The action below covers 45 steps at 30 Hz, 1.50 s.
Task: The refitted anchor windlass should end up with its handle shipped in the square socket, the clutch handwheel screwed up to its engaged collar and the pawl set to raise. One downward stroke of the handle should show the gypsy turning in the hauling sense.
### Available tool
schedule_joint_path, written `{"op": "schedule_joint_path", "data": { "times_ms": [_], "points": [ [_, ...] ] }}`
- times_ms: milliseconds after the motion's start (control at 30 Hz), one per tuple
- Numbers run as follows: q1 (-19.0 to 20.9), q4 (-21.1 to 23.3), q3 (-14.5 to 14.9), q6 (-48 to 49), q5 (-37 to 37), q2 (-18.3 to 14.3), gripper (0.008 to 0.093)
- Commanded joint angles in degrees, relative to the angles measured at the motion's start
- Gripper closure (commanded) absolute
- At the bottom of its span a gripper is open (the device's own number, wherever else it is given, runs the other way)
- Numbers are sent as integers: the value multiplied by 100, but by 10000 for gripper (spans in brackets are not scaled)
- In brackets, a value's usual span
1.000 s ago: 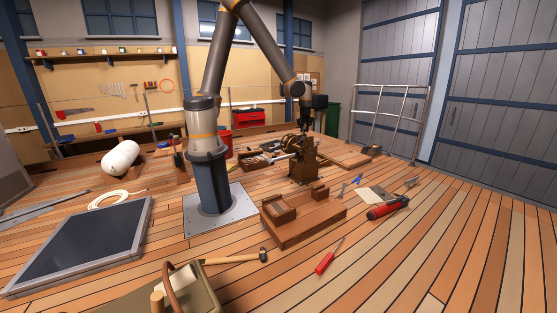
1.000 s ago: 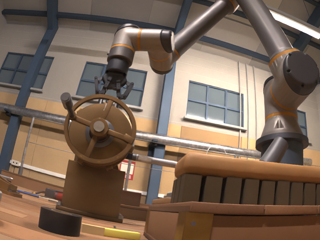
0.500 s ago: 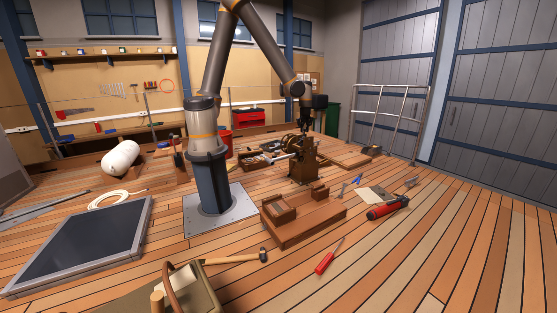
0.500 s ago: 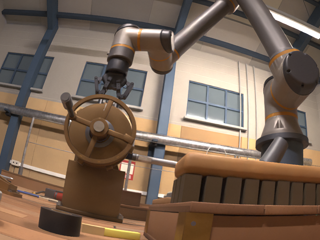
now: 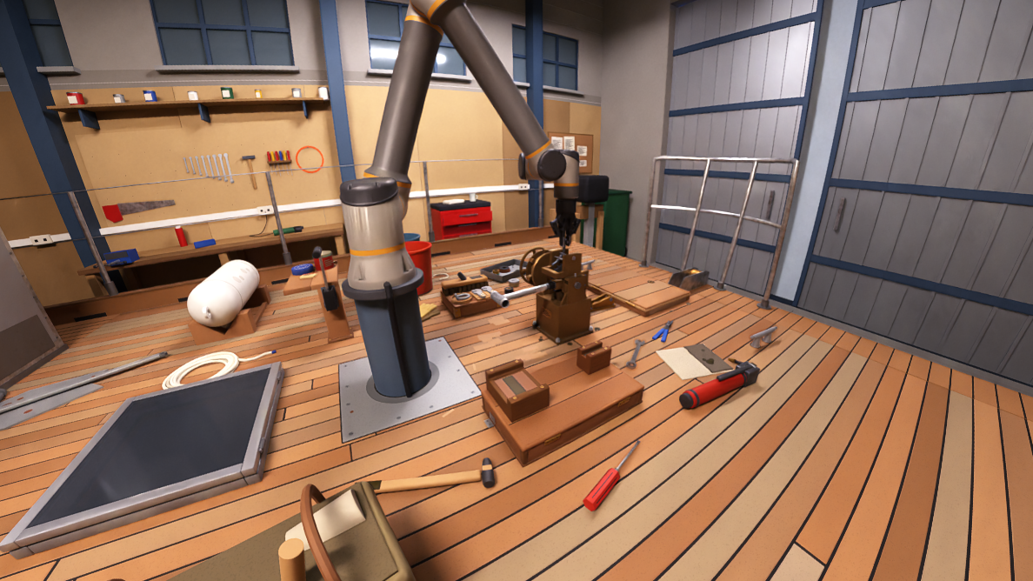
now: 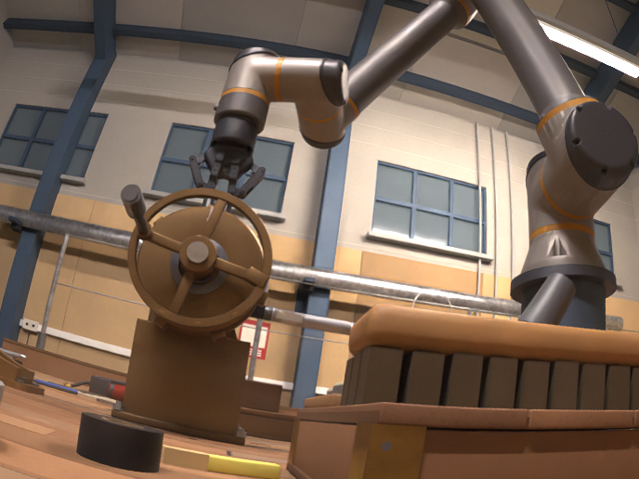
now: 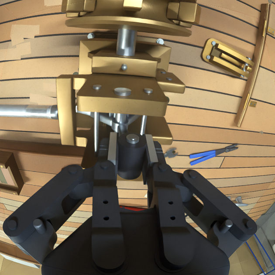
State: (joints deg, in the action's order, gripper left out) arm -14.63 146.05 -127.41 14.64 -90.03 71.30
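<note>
A dark cylindrical knob [image 7: 131,156], the pawl's grip on top of the windlass, sits between my fingers. The brass windlass [image 5: 562,296] stands on the deck right of the arm's base, with its spoked clutch handwheel [image 6: 198,258] on one side and a steel handle bar [image 5: 514,293] sticking out sideways from its socket toward the arm. The gypsy [image 7: 128,15] lies at the far end of the shaft in the wrist camera. My gripper [image 7: 132,151] hangs straight down over the top of the windlass and is closed on the pawl knob.
A long wooden tray with blocks [image 5: 560,397] lies on the deck in front of the windlass. A red torch [image 5: 719,385], blue pliers [image 7: 213,153], a spanner, a red screwdriver [image 5: 610,478] and a hammer are scattered around. A hatch [image 5: 155,448] lies left.
</note>
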Motion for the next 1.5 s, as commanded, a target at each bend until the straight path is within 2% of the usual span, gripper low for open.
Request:
{"op": "schedule_joint_path", "data": {
  "times_ms": [0,233,1467],
  "points": [
    [0,6,6,0,3,2,804],
    [-1,10,0,1,3,4,934],
    [-38,75,-173,38,3,113,934]
  ]
}}
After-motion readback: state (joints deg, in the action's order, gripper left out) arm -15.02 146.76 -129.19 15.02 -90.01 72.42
